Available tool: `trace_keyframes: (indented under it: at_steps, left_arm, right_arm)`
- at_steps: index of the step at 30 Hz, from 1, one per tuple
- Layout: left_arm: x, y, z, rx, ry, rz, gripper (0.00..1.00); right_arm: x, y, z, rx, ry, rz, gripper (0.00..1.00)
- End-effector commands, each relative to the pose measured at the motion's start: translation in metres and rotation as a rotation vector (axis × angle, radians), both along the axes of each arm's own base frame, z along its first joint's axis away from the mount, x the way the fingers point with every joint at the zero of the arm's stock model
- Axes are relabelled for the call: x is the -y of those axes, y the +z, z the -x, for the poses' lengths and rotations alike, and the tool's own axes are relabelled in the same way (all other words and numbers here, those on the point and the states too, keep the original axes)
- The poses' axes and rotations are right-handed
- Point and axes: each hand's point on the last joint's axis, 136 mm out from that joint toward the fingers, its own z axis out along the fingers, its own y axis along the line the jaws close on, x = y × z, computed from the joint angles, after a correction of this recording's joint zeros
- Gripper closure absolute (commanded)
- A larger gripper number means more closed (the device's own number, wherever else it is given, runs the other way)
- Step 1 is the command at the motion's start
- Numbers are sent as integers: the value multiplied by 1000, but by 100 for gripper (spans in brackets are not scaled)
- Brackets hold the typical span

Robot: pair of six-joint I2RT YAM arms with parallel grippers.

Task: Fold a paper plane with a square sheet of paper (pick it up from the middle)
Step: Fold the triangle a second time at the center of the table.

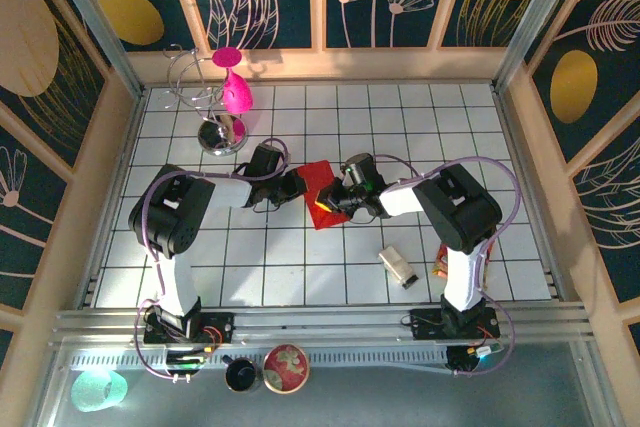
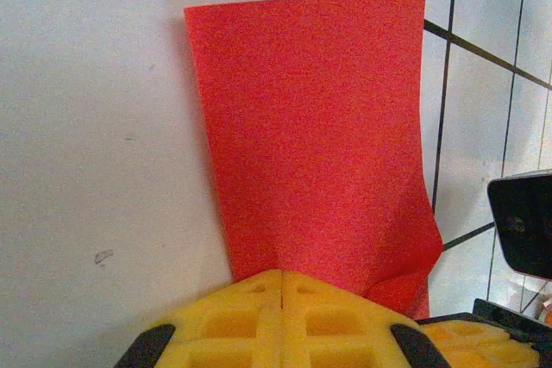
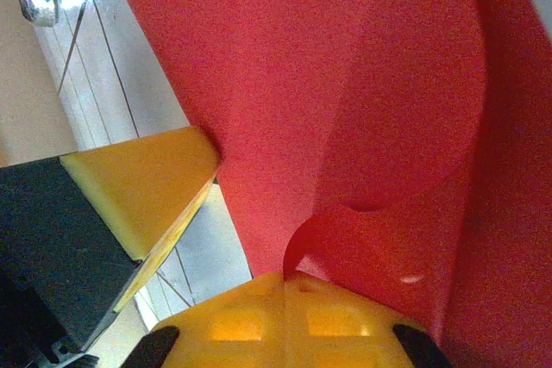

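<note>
**No legible writing in view**

We find no word, number or brand that we can read. The square sheet of paper (image 2: 310, 127) is plain red on the face we see. The printed packet (image 1: 440, 265) beside the right arm shows colours, but its print is too small for us to make out. The round lid (image 1: 285, 367) at the near edge carries a pattern we cannot resolve into letters.

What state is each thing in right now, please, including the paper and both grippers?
square sheet of paper: mostly flat on the table, one end lifted and curling, not yet a plane.
left gripper: shut on the paper's edge.
right gripper: shut on the paper beside it.
magenta goblet: at the wire stand, apart from both grippers.
</note>
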Motion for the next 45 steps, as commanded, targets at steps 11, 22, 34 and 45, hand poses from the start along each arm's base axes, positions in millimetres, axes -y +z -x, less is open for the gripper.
trace_keyframes:
  at_steps: [11,22,34,45]
  left_arm:
    - [-16,84,-12,172,127,62,78]
    - [-15,80,-1,140,111,84,73]
    - [-11,63,9,89,100,100,81]
    - [10,35,25,32,43,44,100]
  right_arm:
    - [-3,-8,9,-34,20,15,72]
    - [-2,-10,10,-37,23,22,65]
    - [2,-12,12,-42,15,40,71]
    - [7,-23,14,-76,14,87,97]
